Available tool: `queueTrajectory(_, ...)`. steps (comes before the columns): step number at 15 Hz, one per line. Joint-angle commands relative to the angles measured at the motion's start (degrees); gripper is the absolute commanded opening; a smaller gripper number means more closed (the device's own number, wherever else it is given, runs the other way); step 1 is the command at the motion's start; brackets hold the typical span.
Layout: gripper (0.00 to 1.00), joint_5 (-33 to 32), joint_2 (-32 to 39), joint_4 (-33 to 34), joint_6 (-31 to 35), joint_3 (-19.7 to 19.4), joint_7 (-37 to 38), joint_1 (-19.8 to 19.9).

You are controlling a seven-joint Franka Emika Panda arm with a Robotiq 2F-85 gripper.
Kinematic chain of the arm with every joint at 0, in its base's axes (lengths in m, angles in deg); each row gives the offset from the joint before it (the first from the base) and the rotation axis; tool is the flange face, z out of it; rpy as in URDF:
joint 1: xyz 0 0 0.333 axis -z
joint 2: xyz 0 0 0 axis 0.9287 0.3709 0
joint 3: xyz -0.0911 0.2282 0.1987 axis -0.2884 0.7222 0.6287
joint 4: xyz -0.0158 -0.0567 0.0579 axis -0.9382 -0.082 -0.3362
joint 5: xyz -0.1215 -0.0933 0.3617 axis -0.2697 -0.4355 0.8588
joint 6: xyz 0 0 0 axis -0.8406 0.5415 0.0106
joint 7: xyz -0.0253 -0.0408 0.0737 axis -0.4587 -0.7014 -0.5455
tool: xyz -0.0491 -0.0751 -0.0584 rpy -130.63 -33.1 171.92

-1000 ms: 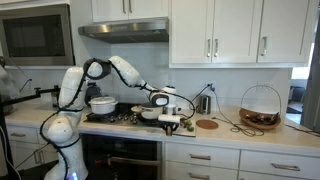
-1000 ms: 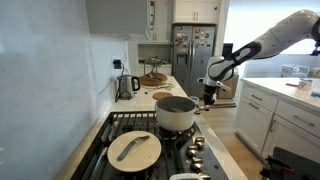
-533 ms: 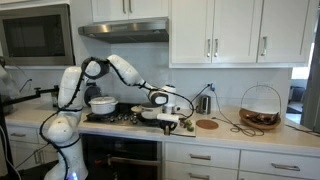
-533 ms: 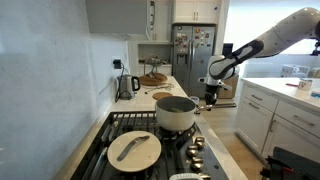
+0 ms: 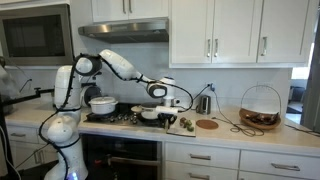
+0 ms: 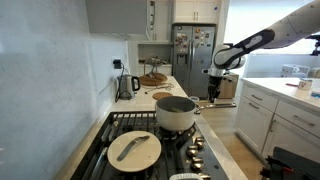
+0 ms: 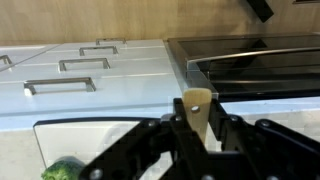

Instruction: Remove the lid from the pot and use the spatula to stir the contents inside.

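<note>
The small white pot (image 6: 176, 114) stands on the stove with its top open and its dark inside showing; it also shows in an exterior view (image 5: 150, 114). My gripper (image 7: 197, 125) is shut on the pale wooden handle of the spatula (image 7: 197, 106). In both exterior views the gripper (image 5: 170, 102) (image 6: 214, 84) hangs above the counter edge beside the stove, apart from the pot, with the spatula's pale wooden end (image 6: 212, 98) pointing down. I cannot tell where the pot's lid is.
A larger white pot with a domed top (image 5: 101, 104) (image 6: 134, 149) sits on another burner. Green vegetables (image 5: 185, 124) (image 7: 62, 170) lie on the counter under the gripper. A kettle (image 6: 127, 86), a round wooden trivet (image 5: 207, 124) and a wire basket (image 5: 260, 108) stand further along.
My gripper has risen from the counter with the spatula in it and now hangs higher. The pots have not moved.
</note>
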Motion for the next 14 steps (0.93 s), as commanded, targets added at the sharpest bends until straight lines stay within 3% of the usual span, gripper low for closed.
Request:
queueTrajectory(1, 0.07, 1.24, -5.02, -1.60, -2.75, -1.34, -1.28, -0.06)
queueTrajectory(8, 0.07, -0.64, -11.31, -1.30, -5.76, -3.39, 0.45, -0.98)
queueTrajectory(14, 0.07, -5.94, -18.73, -1.76, -6.42, -3.53, 3.31, -1.99)
